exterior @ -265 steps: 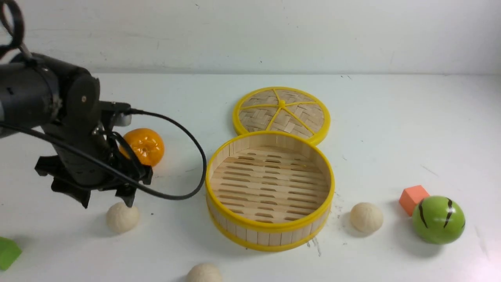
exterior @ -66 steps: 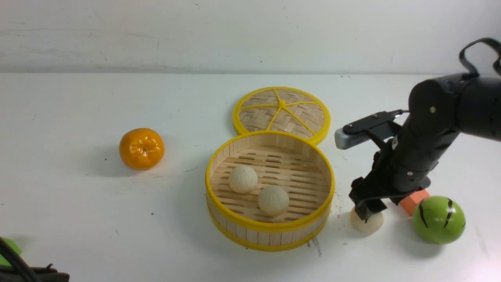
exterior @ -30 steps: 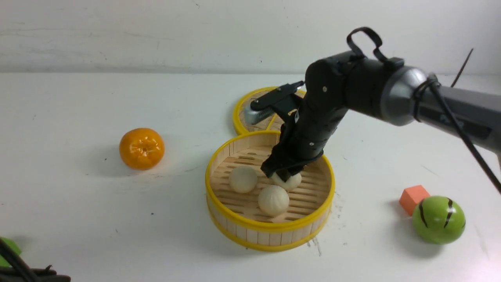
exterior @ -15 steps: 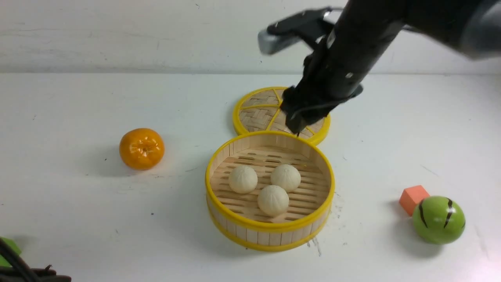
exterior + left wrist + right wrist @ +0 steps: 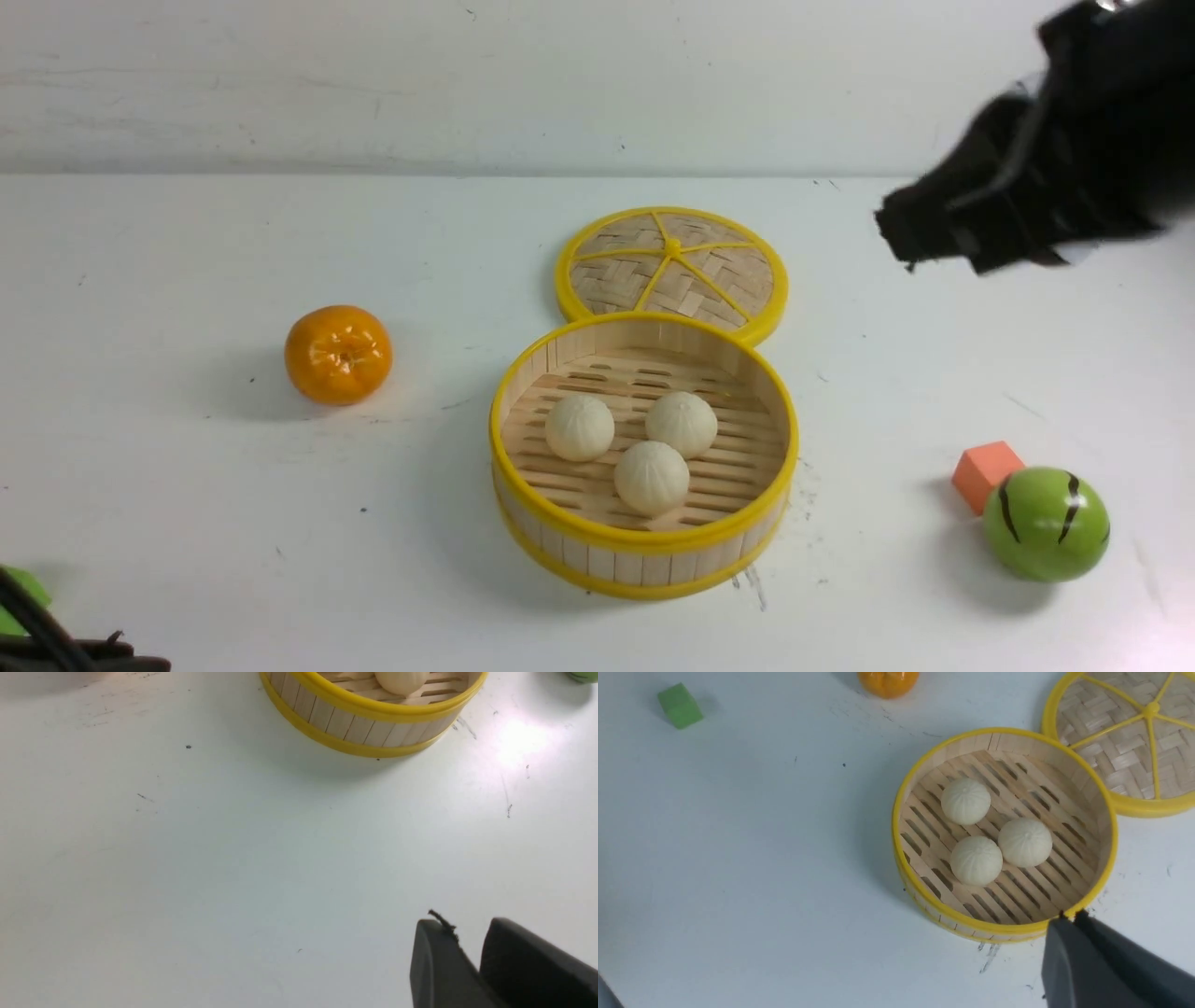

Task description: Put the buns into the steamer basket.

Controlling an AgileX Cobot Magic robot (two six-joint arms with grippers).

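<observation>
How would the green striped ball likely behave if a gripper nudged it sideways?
The green striped ball looks round and glossy, so it would probably roll freely and might slip between fingers. The orange block sits close beside it and could stop a roll that way.

The white scuffed table (image 5: 187, 523) carried a yellow-rimmed bamboo steamer basket (image 5: 644, 560), woven lid (image 5: 672, 266), glossy orange (image 5: 338, 354), green striped ball (image 5: 1046, 524), orange block (image 5: 980, 467) and green block (image 5: 680, 705).

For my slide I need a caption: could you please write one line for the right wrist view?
Three buns lie in the steamer basket beside its lid; shut right gripper above.
</observation>
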